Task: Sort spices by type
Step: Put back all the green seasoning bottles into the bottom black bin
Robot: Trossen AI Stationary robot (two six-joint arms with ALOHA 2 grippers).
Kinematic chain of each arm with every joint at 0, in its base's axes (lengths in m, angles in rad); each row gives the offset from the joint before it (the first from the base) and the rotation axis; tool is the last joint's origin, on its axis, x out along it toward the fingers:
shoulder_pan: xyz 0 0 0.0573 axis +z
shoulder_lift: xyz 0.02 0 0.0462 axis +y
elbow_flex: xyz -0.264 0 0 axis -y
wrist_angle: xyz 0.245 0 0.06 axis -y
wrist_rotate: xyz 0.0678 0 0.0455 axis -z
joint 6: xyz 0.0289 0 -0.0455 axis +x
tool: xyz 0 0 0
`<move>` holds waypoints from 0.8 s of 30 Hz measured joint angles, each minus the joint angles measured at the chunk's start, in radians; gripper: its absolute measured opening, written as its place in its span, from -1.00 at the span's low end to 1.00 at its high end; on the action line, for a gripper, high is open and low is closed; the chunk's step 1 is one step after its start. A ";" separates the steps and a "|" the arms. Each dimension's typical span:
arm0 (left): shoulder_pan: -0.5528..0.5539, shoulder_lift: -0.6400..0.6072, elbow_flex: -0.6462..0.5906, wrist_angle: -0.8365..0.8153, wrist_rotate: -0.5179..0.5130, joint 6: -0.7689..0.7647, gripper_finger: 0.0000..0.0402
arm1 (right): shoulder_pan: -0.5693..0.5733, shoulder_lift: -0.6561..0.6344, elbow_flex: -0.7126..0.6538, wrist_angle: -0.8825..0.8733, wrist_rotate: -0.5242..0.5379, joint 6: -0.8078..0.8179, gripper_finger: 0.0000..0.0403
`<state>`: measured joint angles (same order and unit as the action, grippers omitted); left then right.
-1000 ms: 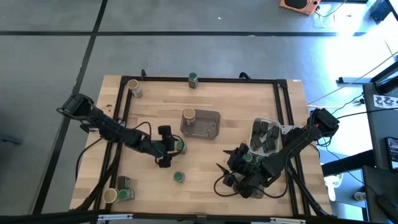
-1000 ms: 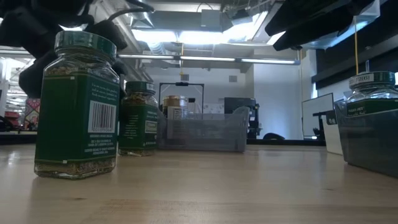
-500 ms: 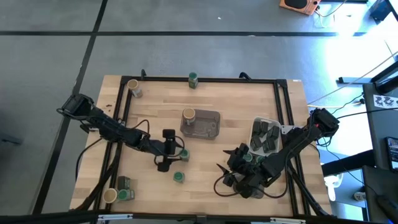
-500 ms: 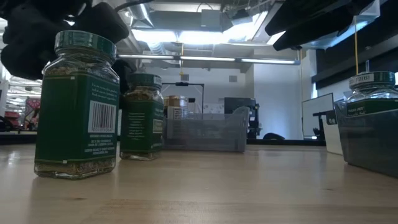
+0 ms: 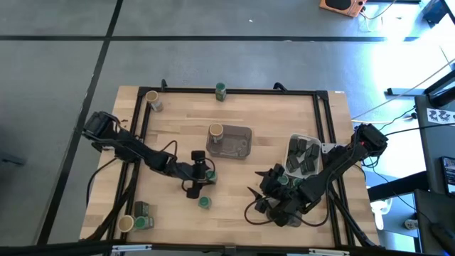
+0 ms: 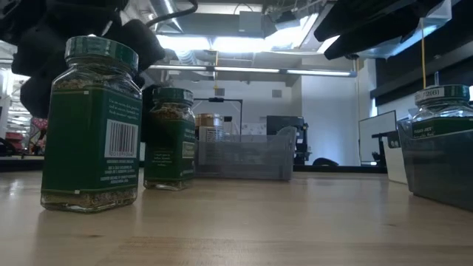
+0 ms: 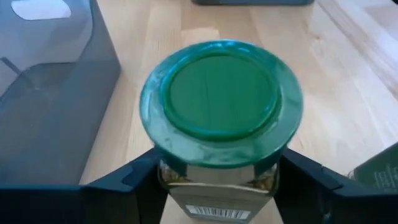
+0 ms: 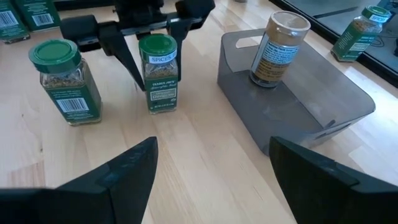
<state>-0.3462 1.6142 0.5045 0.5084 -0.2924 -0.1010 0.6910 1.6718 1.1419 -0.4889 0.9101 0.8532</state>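
**Left arm has a green-lid jar between its fingers, mid-table**

The left gripper (image 5: 206, 176) sits just left of centre in the overhead shot with a green-lid jar (image 7: 221, 121) right between its fingers. From the wrist camera the fingers flank the jar on both sides, close to the glass, but I can't tell if they're actually clamped on it or just bracketing it. The jar stands upright on the table (image 5: 178, 128), probably so it can be slid or lifted without tipping.

A second green-lid jar (image 5: 204, 203) stands just below it in the overhead frame. My guess is the greens are being gathered together.

The grey tray (image 5: 238, 146) in the middle holds one tan-lid jar (image 5: 215, 131), so that looks like the tan spot. The white tray (image 5: 293, 142) at centre right holds the dark tins (image 5: 304, 155).

Strays: a tan jar at upper left (image 5: 151, 98), a green one at the top edge (image 5: 221, 89), and a couple more at lower left.

The right gripper (image 8: 211, 168) waits at lower right, fingers spread wide, nothing in them.
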 joint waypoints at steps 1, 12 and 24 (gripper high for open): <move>0.000 0.006 0.000 0.005 -0.001 -0.001 0.12 | 0.000 0.000 0.000 0.001 0.003 0.000 0.52; 0.000 0.015 0.000 0.042 -0.005 -0.020 -0.04 | -0.048 0.000 0.000 0.105 -0.111 -0.067 0.52; -0.015 0.014 0.001 0.128 -0.005 -0.025 -0.02 | -0.205 0.164 0.000 0.645 -0.267 -0.587 0.52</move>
<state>-0.3611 1.6287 0.5053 0.6365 -0.2977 -0.1255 0.4858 1.8361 1.1417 0.1562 0.6430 0.2662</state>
